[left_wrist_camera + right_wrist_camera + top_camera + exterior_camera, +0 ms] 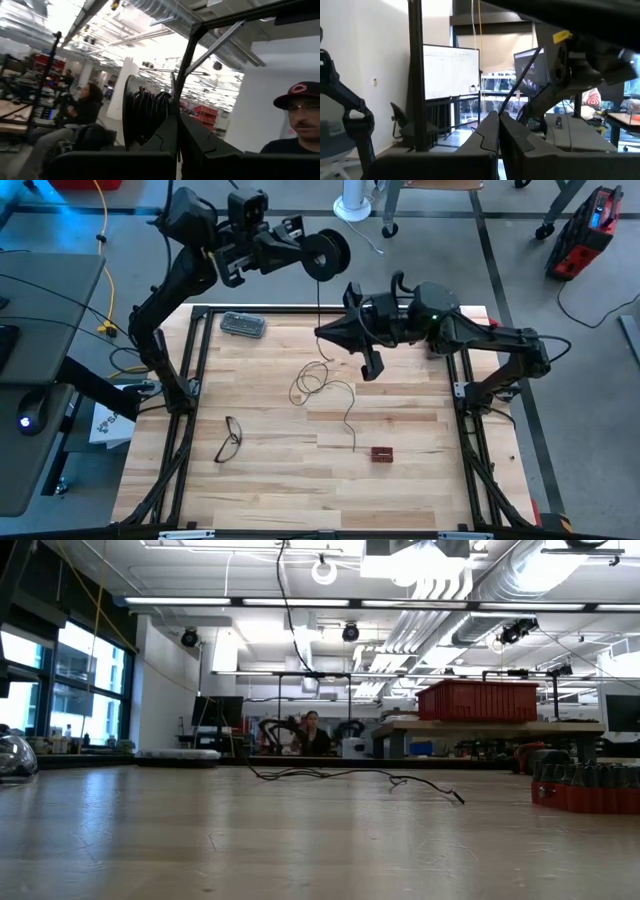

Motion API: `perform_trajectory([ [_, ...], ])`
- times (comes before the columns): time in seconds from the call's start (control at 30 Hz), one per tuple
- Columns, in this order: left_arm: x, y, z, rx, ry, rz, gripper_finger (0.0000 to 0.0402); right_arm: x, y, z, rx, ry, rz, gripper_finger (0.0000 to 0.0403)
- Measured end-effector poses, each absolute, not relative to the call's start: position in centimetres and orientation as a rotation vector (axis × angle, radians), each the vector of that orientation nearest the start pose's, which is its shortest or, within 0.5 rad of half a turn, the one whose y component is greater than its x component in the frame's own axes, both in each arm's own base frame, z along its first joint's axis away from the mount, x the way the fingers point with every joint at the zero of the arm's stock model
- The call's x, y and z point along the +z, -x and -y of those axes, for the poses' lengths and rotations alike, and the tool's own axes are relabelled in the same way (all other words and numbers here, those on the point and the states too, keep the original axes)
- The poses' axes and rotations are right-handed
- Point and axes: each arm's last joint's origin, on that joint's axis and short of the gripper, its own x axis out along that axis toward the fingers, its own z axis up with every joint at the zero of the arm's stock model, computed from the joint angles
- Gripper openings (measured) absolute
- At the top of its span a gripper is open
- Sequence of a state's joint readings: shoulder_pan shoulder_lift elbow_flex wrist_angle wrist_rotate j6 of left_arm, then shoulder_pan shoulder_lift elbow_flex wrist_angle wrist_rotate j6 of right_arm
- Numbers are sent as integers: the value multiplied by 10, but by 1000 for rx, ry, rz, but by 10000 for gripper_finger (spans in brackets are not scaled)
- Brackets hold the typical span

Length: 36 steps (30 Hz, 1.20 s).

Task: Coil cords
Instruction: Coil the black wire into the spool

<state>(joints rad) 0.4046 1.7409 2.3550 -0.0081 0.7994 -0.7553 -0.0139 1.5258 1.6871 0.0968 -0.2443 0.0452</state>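
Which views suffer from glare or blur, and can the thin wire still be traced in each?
High view: even light, the wire traceable down from the reel held up by the left gripper. Low view: ceiling lights glare, yet the wire lies clear on the table. Left wrist view: bright ceiling washes out, reel soft-edged. Right wrist view: dark wire traceable up and to the right from the fingertips.

We list one wooden table (400,490): loose wire (325,385) mid-table; eyeglasses (230,439) toward the left edge; grey case (243,325) at the far-left corner; small red block (382,453) right of centre.
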Motion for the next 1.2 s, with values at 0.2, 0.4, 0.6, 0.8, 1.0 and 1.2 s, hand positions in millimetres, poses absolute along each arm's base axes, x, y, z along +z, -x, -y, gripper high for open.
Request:
perform_trajectory([
  [0.2, 604, -276, -101, -466, 371, 290, 1, 497, -323, -3, 238, -14, 258, 0],
  [0.4, 601, -260, -101, -395, 411, 193, 1, 495, -316, -3, 227, -24, 188, 12],
  [0.6, 605, -235, -90, -335, 419, 152, 1, 489, -316, 1, 194, -35, 123, 92],
  [0.8, 603, -205, -76, -231, 423, 79, 1, 479, -320, 6, 48, 4, 44, 168],
  [1.0, 597, -194, -62, -95, 439, 19, 1, 470, -334, 11, -38, 45, 20, 196],
  [1.2, 599, -198, -48, -102, 425, 47, 1, 449, -361, 22, -65, 29, 0, 197],
])
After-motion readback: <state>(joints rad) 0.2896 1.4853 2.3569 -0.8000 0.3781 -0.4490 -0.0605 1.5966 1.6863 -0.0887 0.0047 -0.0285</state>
